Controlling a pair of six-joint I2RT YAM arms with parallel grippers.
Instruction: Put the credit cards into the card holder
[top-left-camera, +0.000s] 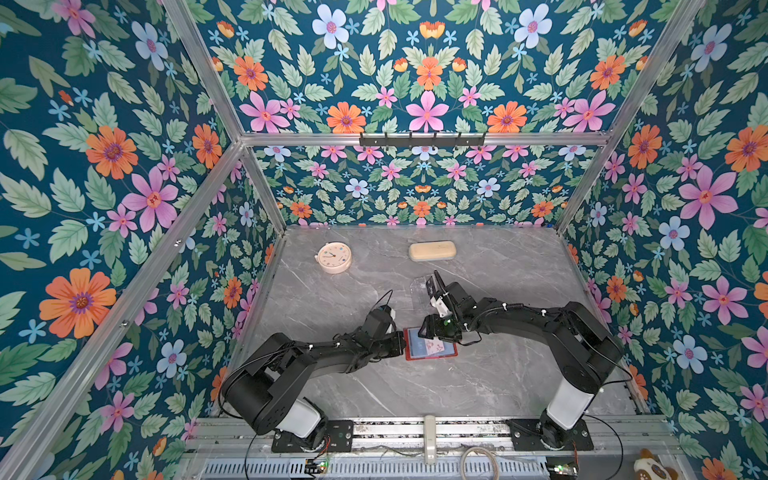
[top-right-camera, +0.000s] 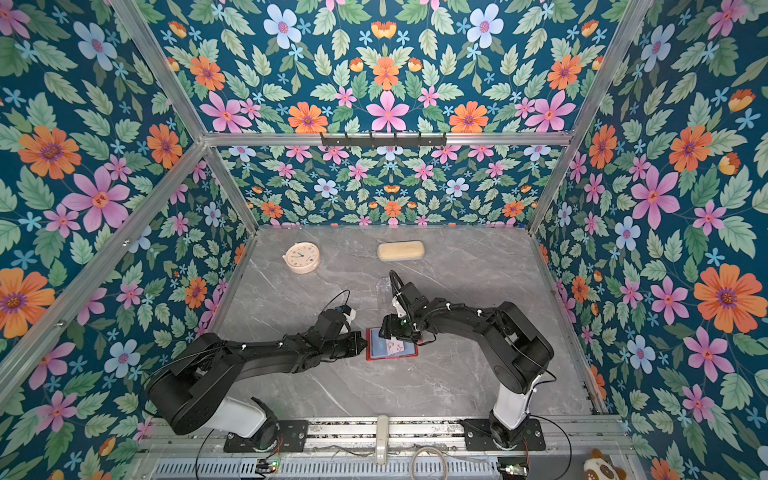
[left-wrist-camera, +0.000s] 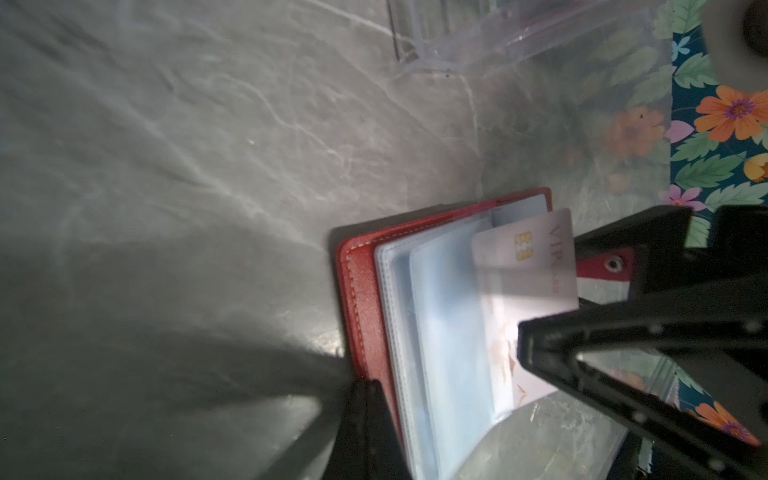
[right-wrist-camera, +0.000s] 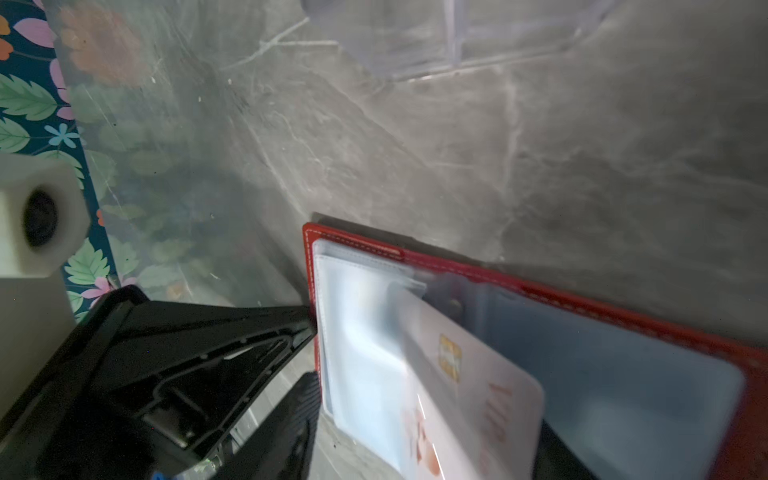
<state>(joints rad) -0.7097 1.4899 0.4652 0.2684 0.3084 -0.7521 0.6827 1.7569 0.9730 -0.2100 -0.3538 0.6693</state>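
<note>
card (left-wrist-camera: 528, 266) looks light, stiff, slick (sleeves (left-wrist-camera: 440, 311) floppy): pinch its free short end. left fingers (right-wrist-camera: 291, 328) closed at the card holder's (left-wrist-camera: 357, 291) edge; right fingers (left-wrist-camera: 602, 345) parted, seemingly gripping nothing.

Robot lab test cell: alu extrusion frame (top-left-camera: 415, 139), printed floral panels (top-left-camera: 428, 62) all round, arm bases (top-left-camera: 311, 436) bolted to rail (top-left-camera: 386, 430) at 6 o'clock w/ bare PCBs (top-left-camera: 318, 462)

Grey marble table (top-left-camera: 498, 374): clock (top-left-camera: 334, 257), beige case (top-left-camera: 432, 250) at back; clear stand (top-left-camera: 419, 289), open card holder (top-left-camera: 413, 343) mid.
</note>
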